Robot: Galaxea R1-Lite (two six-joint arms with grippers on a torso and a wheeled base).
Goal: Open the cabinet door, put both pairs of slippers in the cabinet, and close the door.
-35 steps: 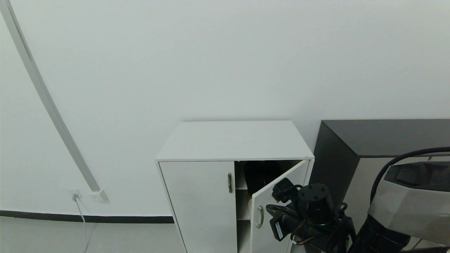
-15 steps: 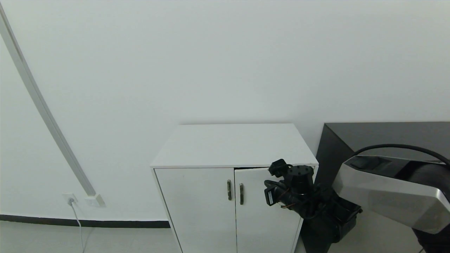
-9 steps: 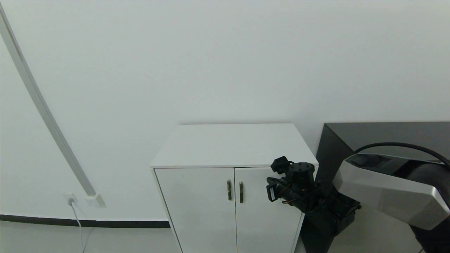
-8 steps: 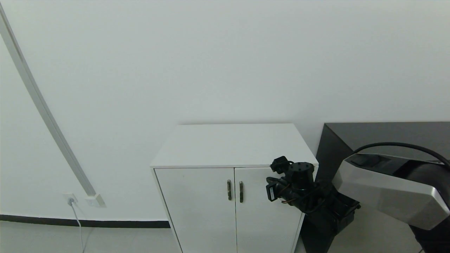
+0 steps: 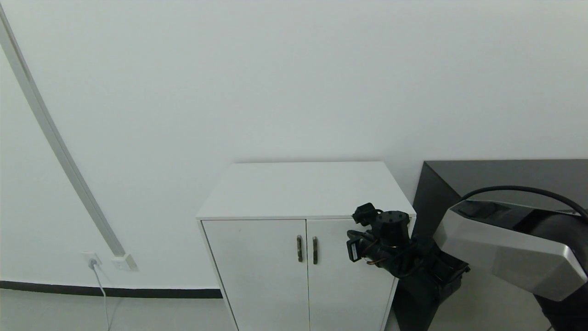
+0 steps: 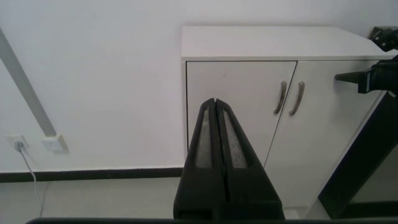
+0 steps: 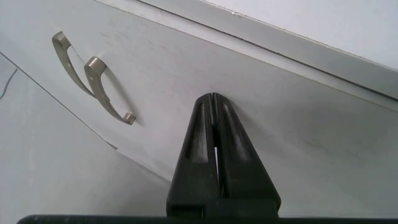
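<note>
The right door (image 5: 344, 285) has swung shut since 2.3 s ago, when it stood ajar with a dark shape on the upper shelf behind it. By 1.0 s ago only a thin gap remained at its top edge, and now it lies flush with the left door (image 5: 257, 276). The right arm came in toward the cabinet (image 5: 303, 188) over that time, and in the last half second it has barely stirred. The small shift of the whole head view after the first frame is the camera's own. The right gripper (image 7: 214, 99) has its fingers pressed together with nothing between them, and its tip rests against the front of the right door, beside the two handles (image 7: 93, 81) and below the cabinet's top edge. The left gripper (image 6: 215, 102) is likewise clenched on nothing and is held well out from the cabinet, pointing at the left door. The two handles stand upright side by side at the seam where the doors meet. The cabinet stands against a white wall (image 5: 294, 78), with a dark counter (image 5: 505, 177) just beside it on the right. To the left, a pale conduit (image 5: 59, 147) slants down the wall to a socket (image 5: 93, 262), from which a cable (image 5: 104, 294) drops past the black baseboard (image 5: 138, 292).
</note>
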